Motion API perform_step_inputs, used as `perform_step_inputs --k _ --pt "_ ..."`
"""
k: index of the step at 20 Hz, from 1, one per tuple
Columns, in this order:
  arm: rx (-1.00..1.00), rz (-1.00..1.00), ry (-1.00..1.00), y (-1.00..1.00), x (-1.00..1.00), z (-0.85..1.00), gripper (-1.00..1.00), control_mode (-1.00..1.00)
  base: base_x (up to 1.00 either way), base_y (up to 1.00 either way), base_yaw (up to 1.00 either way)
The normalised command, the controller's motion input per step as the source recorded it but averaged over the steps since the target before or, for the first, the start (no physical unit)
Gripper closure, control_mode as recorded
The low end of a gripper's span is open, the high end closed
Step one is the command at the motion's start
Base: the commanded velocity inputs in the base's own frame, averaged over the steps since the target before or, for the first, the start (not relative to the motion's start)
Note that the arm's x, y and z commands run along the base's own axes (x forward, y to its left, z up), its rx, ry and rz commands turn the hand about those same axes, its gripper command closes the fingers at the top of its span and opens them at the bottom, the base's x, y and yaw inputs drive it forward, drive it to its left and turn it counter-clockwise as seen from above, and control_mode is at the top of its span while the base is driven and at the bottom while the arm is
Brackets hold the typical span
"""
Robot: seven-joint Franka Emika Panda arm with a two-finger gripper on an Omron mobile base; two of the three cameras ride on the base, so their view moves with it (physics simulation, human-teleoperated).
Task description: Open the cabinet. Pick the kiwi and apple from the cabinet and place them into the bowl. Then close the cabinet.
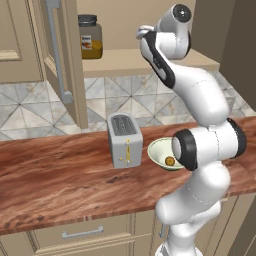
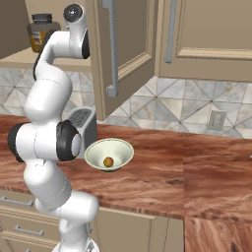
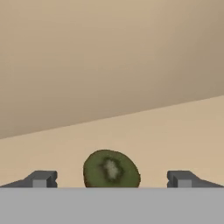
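Observation:
The cabinet's left door (image 1: 57,50) (image 2: 128,44) stands swung open, and my arm (image 1: 165,50) reaches up onto its shelf (image 1: 125,62). In the hand view the kiwi (image 3: 111,169) lies cut face toward me on the tan shelf, midway between the tips of my open gripper (image 3: 111,180), with wide gaps on both sides. The pale bowl (image 1: 156,148) (image 2: 93,152) sits on the counter beside the toaster. The apple (image 1: 170,161) (image 2: 108,161) rests inside the bowl.
A dark-lidded jar (image 1: 90,37) (image 2: 40,32) stands on the cabinet shelf to the left of my hand. The silver toaster (image 1: 124,140) (image 2: 83,123) is just left of the bowl. The cabinet's right door (image 2: 216,34) is swung open too. Drawer fronts (image 1: 82,232) run below the wooden counter.

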Motion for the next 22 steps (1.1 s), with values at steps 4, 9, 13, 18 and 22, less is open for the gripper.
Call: perform_step_inputs --k 4,9,13,18,22 --pt "0.0 0.0 0.0 0.0 0.31 -0.31 -1.0 -1.0 0.0 0.0 0.0" --pt "0.0 0.0 0.0 0.0 0.29 -0.36 -1.0 -1.0 0.0 0.0 0.0" --pt "0.0 0.0 0.0 0.0 0.42 -0.24 -1.0 -1.0 0.0 0.0 0.0" --pt "0.02 0.0 0.02 0.06 0.56 -0.09 -1.0 -1.0 0.0 0.0 0.0" --pt "0.06 0.0 0.09 0.16 0.5 -0.15 -1.0 -1.0 0.0 0.0 0.0"
